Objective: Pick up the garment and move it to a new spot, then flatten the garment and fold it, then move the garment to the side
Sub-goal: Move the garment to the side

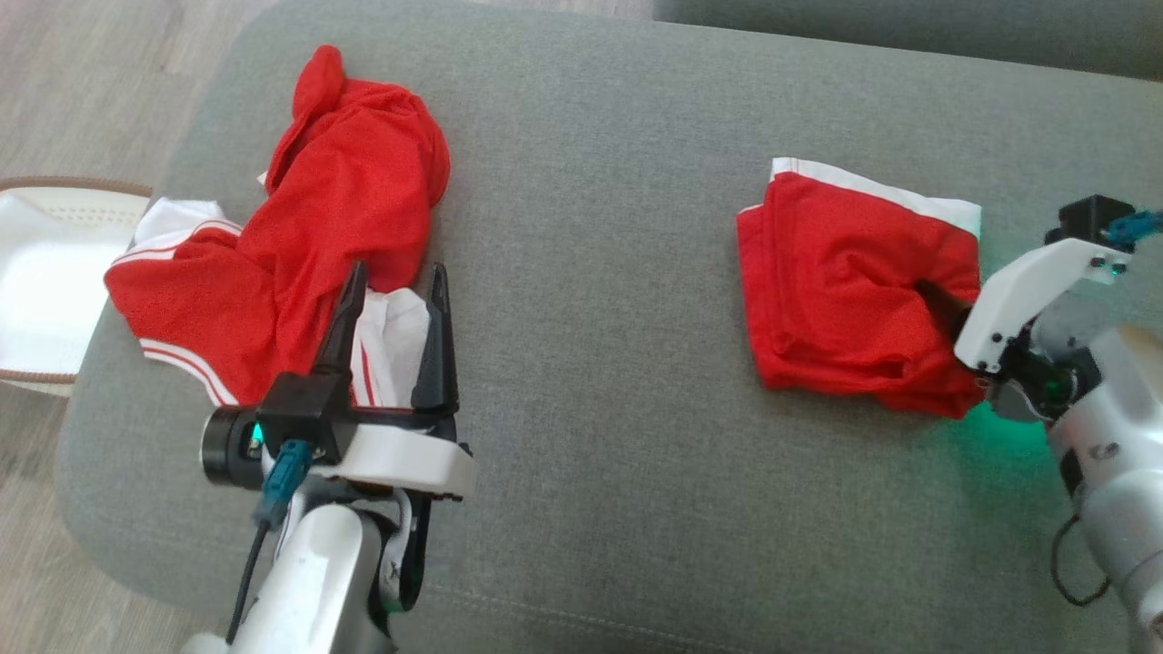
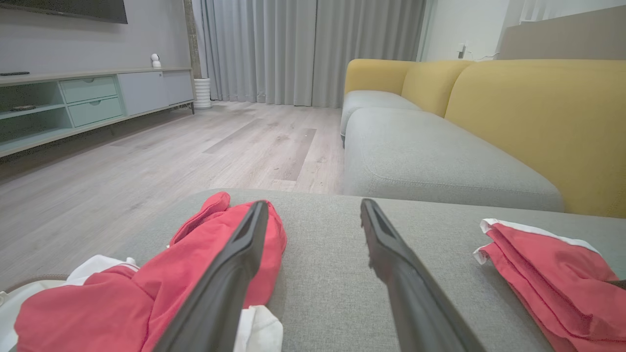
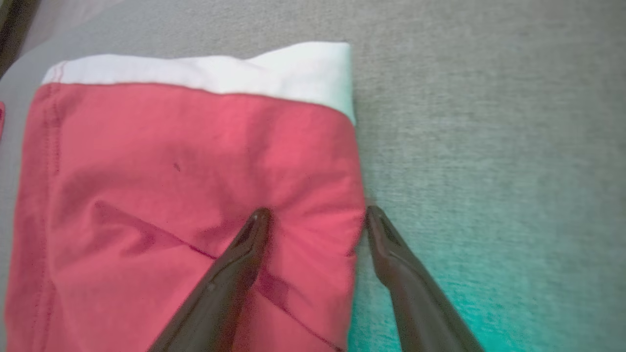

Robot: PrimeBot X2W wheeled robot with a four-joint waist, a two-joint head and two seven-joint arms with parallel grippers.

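Red folded garment (image 1: pixel 845 282), white-banded, lies on the grey cushion (image 1: pixel 600 272) at my right in the head view, my right gripper (image 1: pixel 945 313) at its edge; my left gripper (image 1: pixel 397 277) hangs spread wide and empty over a crumpled red-and-white pile (image 1: pixel 345 200). Left wrist view: fingers apart, a yellow sofa (image 2: pixel 538 107) beyond. Right wrist view: jaws wide, one finger on the red cloth, the other just off it, gripping nothing.

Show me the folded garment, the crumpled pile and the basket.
folded garment (image 1: pixel 836 282), head view, middle of its red top layer.
crumpled pile (image 1: pixel 354 182), head view, red cloth in its upper part.
basket (image 1: pixel 82 185), head view, its brown rim.
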